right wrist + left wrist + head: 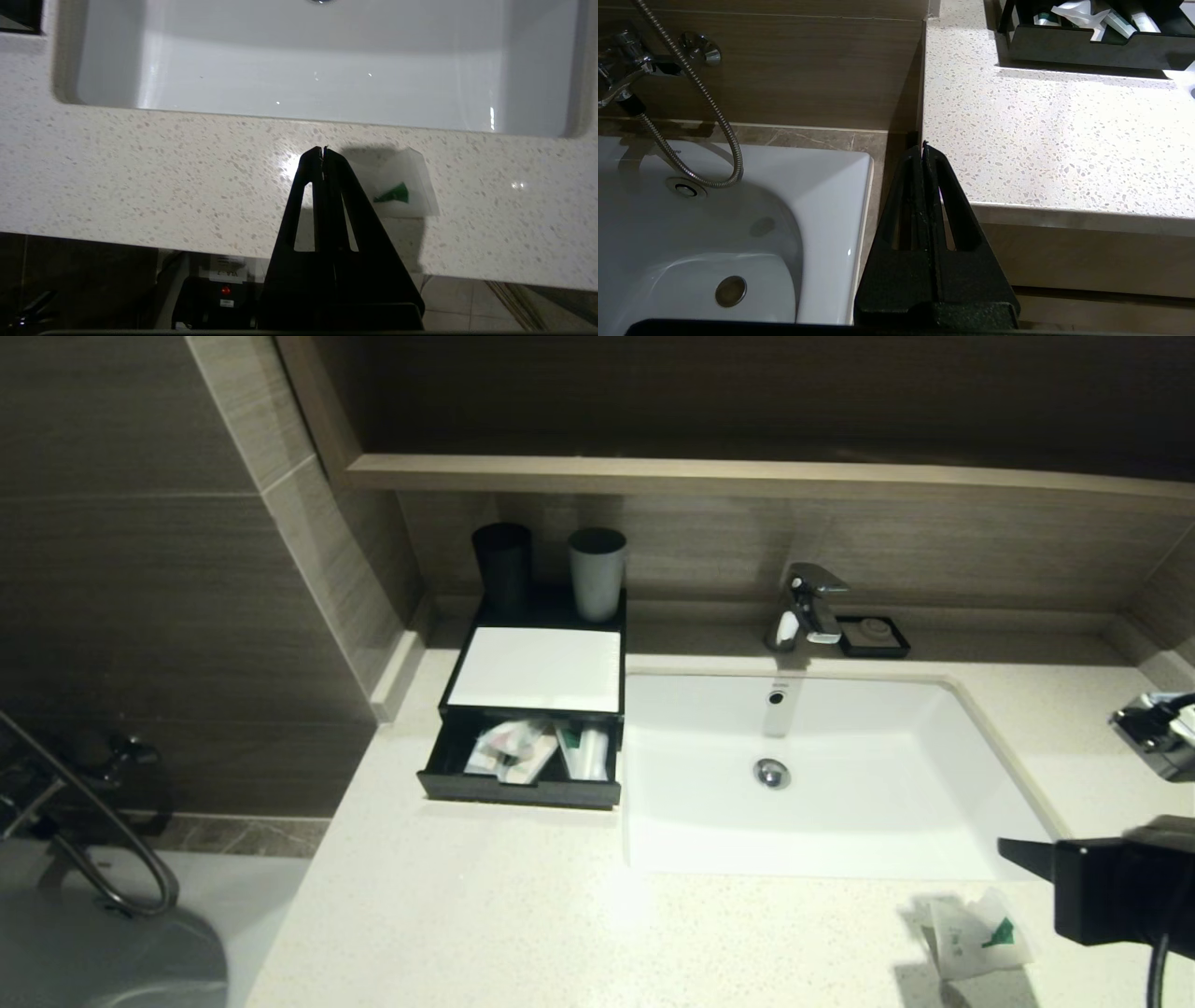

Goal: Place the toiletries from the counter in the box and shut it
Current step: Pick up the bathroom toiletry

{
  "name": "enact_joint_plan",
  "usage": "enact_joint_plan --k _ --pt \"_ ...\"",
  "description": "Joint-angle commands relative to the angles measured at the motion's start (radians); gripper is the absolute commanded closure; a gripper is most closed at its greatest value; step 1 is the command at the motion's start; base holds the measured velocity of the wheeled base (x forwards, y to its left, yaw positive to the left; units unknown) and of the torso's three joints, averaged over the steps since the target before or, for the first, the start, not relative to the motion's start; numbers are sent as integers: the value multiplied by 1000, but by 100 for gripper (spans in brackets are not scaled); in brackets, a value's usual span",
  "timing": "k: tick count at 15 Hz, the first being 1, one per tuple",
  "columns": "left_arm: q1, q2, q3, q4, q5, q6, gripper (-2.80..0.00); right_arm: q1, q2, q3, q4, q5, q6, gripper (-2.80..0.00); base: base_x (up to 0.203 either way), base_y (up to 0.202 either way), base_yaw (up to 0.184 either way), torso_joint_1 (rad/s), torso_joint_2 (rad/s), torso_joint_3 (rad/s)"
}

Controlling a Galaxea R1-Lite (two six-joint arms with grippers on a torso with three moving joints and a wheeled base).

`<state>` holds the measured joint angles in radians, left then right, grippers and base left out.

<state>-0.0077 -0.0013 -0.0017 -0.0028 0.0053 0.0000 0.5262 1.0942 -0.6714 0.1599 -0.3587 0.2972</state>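
Beside the shut right pincer point(323, 150) — untouched — lies the squarish packet point(399, 189).

From my seat I take the basin point(840, 775) as the anchor. The box point(537, 672) sits just left of it on the counter point(467, 915), its drawer point(523, 789) pulled out toward me with packets point(513, 747) lying inside. Two cups point(551, 569) stand on the box's rear. Behind the basin stands the tap point(808, 607), with the soap dish point(873, 637) just to its right. Before the basin's right corner lies one squarish packet point(980, 938), and the right gripper point(1013, 851) hangs over the counter near it.
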Motion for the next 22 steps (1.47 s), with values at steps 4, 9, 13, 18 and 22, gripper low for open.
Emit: enact_joint_plan --k 4,9,13,18,22 --pt "0 1 0 0 1 0 0 -125 -174 141 149 -24 -1 -280 0 0 0 0 0 0" --pt "0 0 0 0 1 0 0 -129 -189 237 171 -4 -10 -280 0 0 0 0 0 0" --pt "0 0 0 0 1 0 0 -130 -99 232 138 51 -9 -280 0 0 0 0 0 0" --pt "0 0 0 0 1 0 0 -145 131 224 -44 56 0 -280 0 0 0 0 0 0" --pt "0 0 0 0 1 0 0 -218 187 206 -82 124 0 -280 0 0 0 0 0 0"
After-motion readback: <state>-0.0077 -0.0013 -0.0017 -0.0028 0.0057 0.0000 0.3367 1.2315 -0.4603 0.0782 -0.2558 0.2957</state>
